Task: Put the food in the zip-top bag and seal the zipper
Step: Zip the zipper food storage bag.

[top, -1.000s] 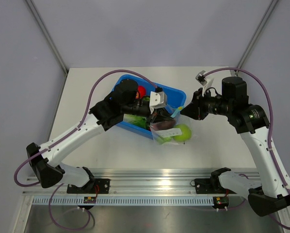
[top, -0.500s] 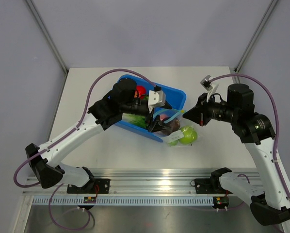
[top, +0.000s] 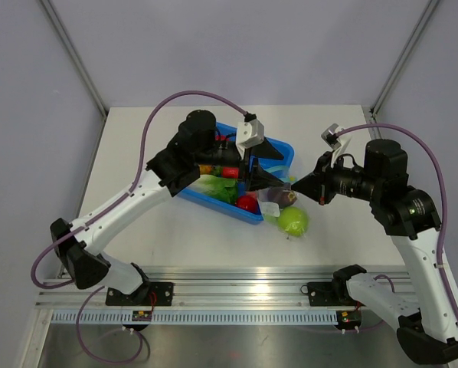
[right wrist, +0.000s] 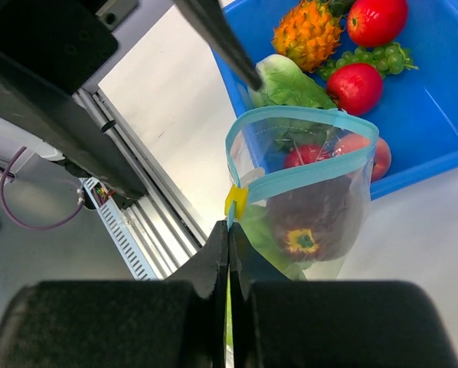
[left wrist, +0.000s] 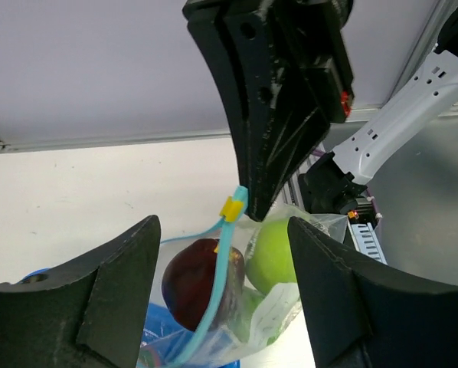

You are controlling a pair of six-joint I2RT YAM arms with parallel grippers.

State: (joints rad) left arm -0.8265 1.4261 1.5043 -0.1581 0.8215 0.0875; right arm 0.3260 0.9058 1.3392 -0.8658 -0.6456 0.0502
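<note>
Two grippers, one bag, one tray.

- Right gripper [right wrist: 229, 230]: fingers clenched on the zipper [right wrist: 305, 178], just beside its yellow slider [right wrist: 236, 201].
- Left gripper [top: 281, 167]: released, fingers spread wide either side of the same corner, touching nothing.
- Zip-top bag [right wrist: 344, 207]: held by that one corner, just off the near edge of the blue tray [right wrist: 436, 115], mouth gaping in a loop. It holds a green apple [top: 292, 221] and a dark purple-red fruit [right wrist: 313, 222]. Whether its bottom rests on the table cannot be told.
- Left in the tray: pineapple [right wrist: 309, 34], lettuce [right wrist: 286, 83], red apple [right wrist: 355, 87].

Hazards, judged:
1. A single-corner hold means the fruit's weight may drag the thin strip out of the pinch and drop the bag.
2. With the mouth open, any tilt or swing could roll the apple out.
3. If the slider is pulled with no counter-hold from the left fingers, the whole bag would follow it rather than seal.
4. Sealing now would strand the tray's remaining food outside.
</note>
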